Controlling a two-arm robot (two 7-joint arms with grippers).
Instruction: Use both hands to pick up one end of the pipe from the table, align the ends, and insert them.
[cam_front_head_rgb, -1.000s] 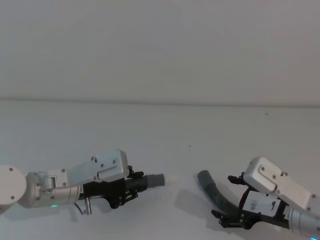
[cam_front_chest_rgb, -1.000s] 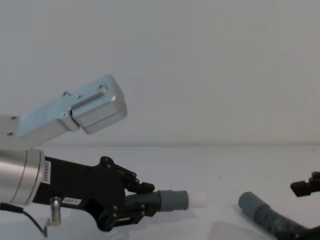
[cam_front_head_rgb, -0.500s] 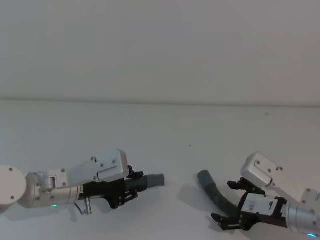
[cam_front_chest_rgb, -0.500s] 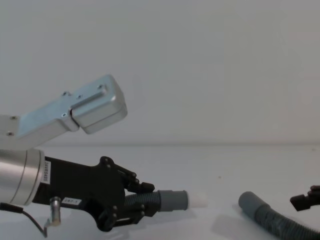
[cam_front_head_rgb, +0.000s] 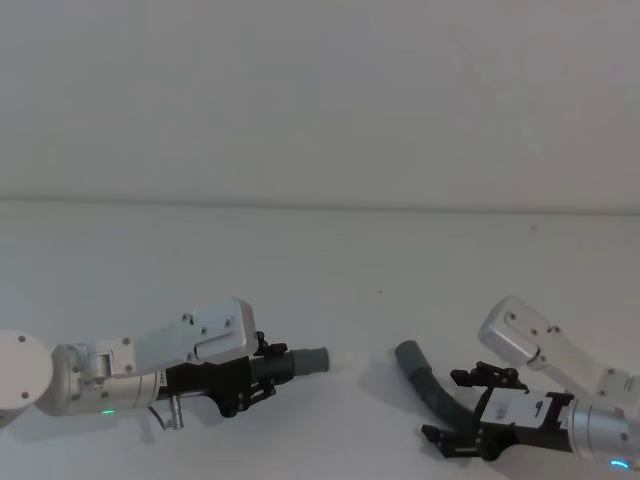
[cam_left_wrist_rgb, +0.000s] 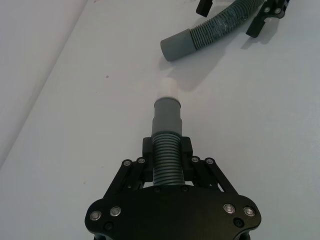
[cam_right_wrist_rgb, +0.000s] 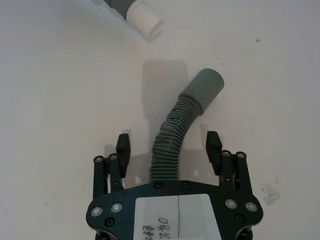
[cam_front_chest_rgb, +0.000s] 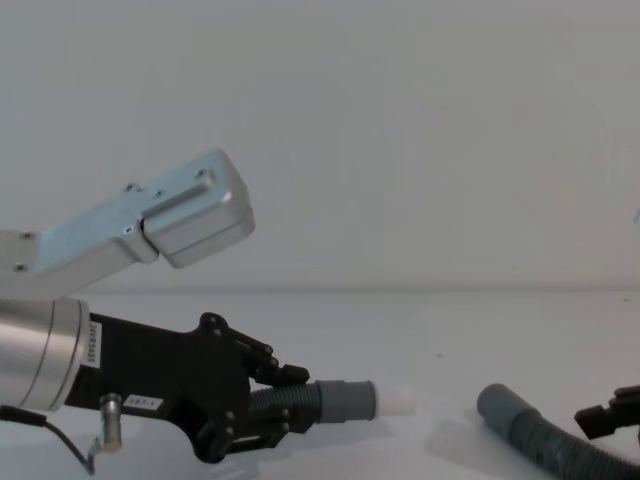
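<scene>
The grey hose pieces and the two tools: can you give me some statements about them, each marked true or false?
1. The left tool is shut on the straight hose piece. True.
2. The right tool squeezes the curved hose piece. False: its fingers stand open on either side, apart from it.
3. The two pieces are already joined. False: the whitish tip and the curved piece's cuff are apart.
4. The straight piece ends in that whitish tip. True.

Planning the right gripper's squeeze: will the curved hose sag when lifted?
Probably somewhat: the hose is corrugated and already bent. Its cuff may droop, since the open right gripper straddles the hose well back from it. Slim tubing, it is likely light.
</scene>
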